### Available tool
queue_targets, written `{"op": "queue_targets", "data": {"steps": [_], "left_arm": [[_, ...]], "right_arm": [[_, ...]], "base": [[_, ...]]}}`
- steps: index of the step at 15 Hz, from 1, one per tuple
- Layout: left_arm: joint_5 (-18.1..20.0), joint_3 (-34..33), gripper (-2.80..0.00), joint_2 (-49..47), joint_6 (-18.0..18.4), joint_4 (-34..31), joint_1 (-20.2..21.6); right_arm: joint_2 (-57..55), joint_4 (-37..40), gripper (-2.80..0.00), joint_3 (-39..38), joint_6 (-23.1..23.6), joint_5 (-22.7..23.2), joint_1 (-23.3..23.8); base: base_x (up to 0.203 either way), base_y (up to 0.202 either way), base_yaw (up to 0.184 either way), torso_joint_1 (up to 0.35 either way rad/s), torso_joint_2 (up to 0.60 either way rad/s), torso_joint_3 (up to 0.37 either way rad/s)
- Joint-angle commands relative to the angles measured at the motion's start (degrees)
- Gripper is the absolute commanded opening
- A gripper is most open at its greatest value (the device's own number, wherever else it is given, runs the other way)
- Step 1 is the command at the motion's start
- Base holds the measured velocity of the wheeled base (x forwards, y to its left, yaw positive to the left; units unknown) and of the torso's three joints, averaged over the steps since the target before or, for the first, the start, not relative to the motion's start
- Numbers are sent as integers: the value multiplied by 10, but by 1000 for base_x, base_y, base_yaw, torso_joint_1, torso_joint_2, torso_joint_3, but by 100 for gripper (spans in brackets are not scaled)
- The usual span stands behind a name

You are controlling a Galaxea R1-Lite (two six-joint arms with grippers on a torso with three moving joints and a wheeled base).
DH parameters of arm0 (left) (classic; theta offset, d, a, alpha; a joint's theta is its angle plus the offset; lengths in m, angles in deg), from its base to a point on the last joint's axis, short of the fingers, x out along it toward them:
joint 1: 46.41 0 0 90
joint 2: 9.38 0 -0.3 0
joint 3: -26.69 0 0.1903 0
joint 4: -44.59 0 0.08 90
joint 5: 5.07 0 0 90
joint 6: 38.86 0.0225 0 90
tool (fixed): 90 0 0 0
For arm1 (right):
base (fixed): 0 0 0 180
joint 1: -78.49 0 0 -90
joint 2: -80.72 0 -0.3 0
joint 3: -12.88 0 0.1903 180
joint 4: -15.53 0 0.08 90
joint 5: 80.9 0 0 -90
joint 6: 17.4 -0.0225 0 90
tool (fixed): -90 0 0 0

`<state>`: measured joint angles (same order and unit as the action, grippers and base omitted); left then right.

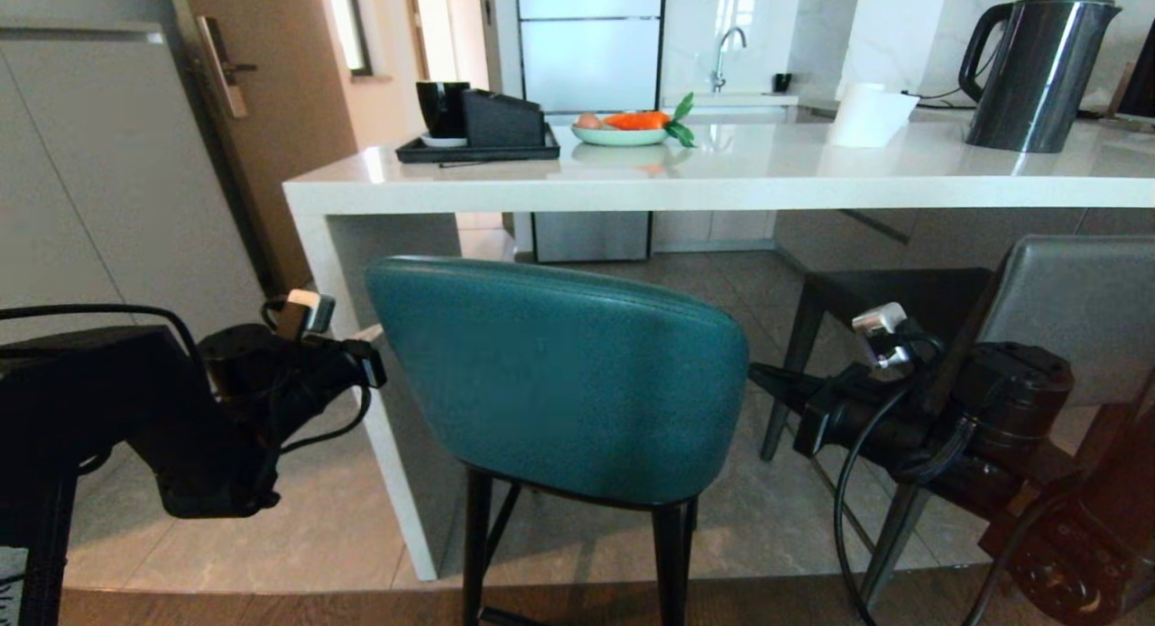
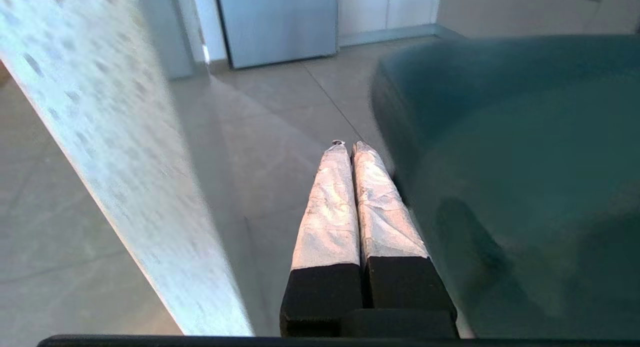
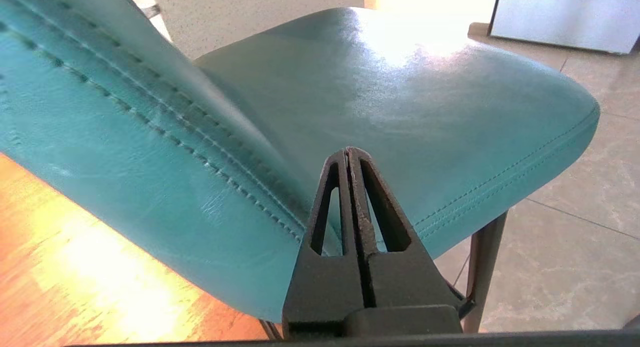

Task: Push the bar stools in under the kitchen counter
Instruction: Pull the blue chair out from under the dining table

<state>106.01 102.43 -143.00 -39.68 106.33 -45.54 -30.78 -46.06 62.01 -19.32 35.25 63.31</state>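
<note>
The teal bar stool (image 1: pixel 559 373) stands in front of the kitchen counter (image 1: pixel 722 188), its backrest toward me and its seat (image 3: pixel 425 87) partly under the slab. The dark grey bar stool (image 1: pixel 1074 310) stands to its right. My left gripper (image 2: pixel 350 146) is shut and empty, low between the counter's white panel leg (image 2: pixel 125 162) and the teal stool's left side (image 2: pixel 500 162). My right gripper (image 3: pixel 348 151) is shut and empty at the stool's right side, its tips where backrest meets seat. I cannot tell whether they touch. It also shows as the right gripper (image 1: pixel 767 378) in the head view.
On the counter sit a black tray (image 1: pixel 478 148) with a mug and a box, a plate with a carrot (image 1: pixel 623 130), a paper roll (image 1: pixel 866 112) and a dark kettle (image 1: pixel 1029 76). A fridge (image 1: pixel 586 49) stands behind. A door (image 1: pixel 271 112) is at the left.
</note>
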Motion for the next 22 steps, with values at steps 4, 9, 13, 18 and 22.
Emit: {"op": "queue_targets", "data": {"steps": [4, 9, 13, 18, 22], "left_arm": [[4, 59, -280, -21, 1, -15, -37], [3, 38, -280, -4, 0, -10, -75], [8, -46, -280, 27, 1, 19, -92], [7, -154, -280, 100, 4, 25, -136], [2, -201, -280, 131, 5, 25, -145]], "right_arm": [[-2, -12, -280, -7, 0, -16, -3], [-12, -12, -280, -6, 0, -18, -9], [-40, -21, -280, -7, 1, -38, -12], [-53, -27, -280, 1, -1, -50, -12], [-55, -27, -280, 1, -4, -52, -18]], "base": [[0, 0, 0, 0, 0, 0], [0, 0, 0, 0, 0, 0], [0, 0, 0, 0, 0, 0], [0, 0, 0, 0, 0, 0], [0, 0, 0, 0, 0, 0]]}}
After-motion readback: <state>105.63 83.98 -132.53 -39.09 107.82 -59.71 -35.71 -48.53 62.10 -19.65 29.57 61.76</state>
